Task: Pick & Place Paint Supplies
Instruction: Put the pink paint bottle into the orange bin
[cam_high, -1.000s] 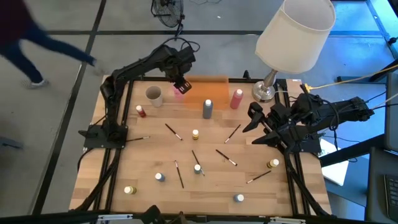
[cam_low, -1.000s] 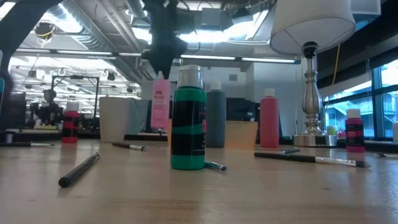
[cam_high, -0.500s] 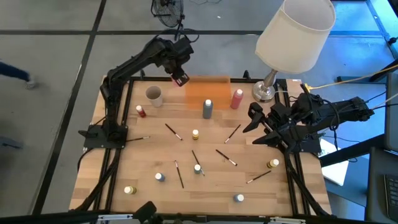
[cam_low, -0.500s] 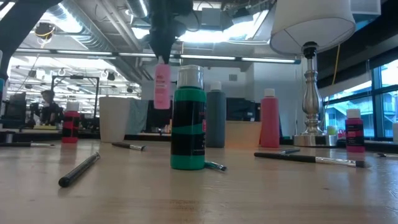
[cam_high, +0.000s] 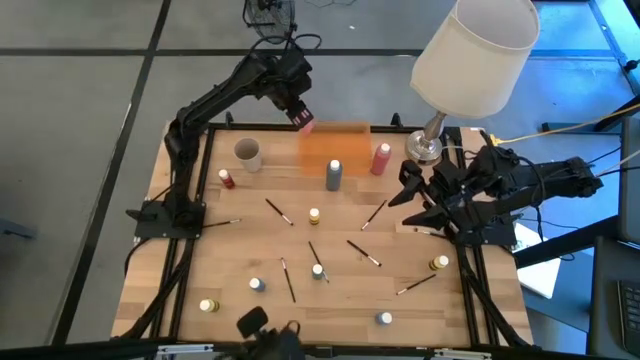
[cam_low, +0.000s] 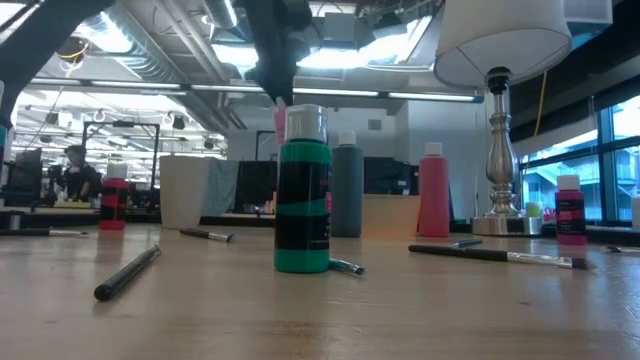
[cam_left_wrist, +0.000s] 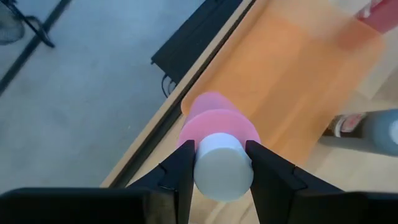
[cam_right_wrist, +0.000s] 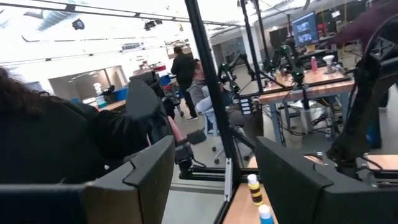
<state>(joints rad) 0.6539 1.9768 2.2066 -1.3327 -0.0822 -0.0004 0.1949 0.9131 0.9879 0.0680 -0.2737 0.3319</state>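
Observation:
My left gripper (cam_high: 299, 112) is shut on a pink bottle (cam_left_wrist: 217, 121) with a white cap. It hangs high over the table's far edge, beside the far left corner of the flat orange tray (cam_high: 335, 148). In the low view only a pink sliver of the bottle (cam_low: 279, 118) shows behind the green bottle (cam_low: 302, 190). A grey bottle (cam_high: 333, 175) and a second pink bottle (cam_high: 381, 158) stand at the tray's near edge. My right gripper (cam_high: 405, 192) waits open above the table's right side, with nothing between its fingers (cam_right_wrist: 149, 177). My left gripper pinches the bottle's white cap (cam_left_wrist: 222, 167) between its two fingers (cam_left_wrist: 181, 171), one on each side. The fingers slant steeply down from above. The bottle hangs below them, roughly upright and lifted clear of the table and tray.
A beige cup (cam_high: 247, 153) and a small red pot (cam_high: 227, 179) stand at the far left. Thin brushes (cam_high: 278, 211) and several small pots (cam_high: 314, 215) lie scattered over the table's middle and near part. A lamp (cam_high: 470, 60) stands at the far right corner.
My left gripper has gone up and toward the table's far right, toward the orange tray, tipping as it went. The pink bottle came a little further up with it, to high above the table's far edge.

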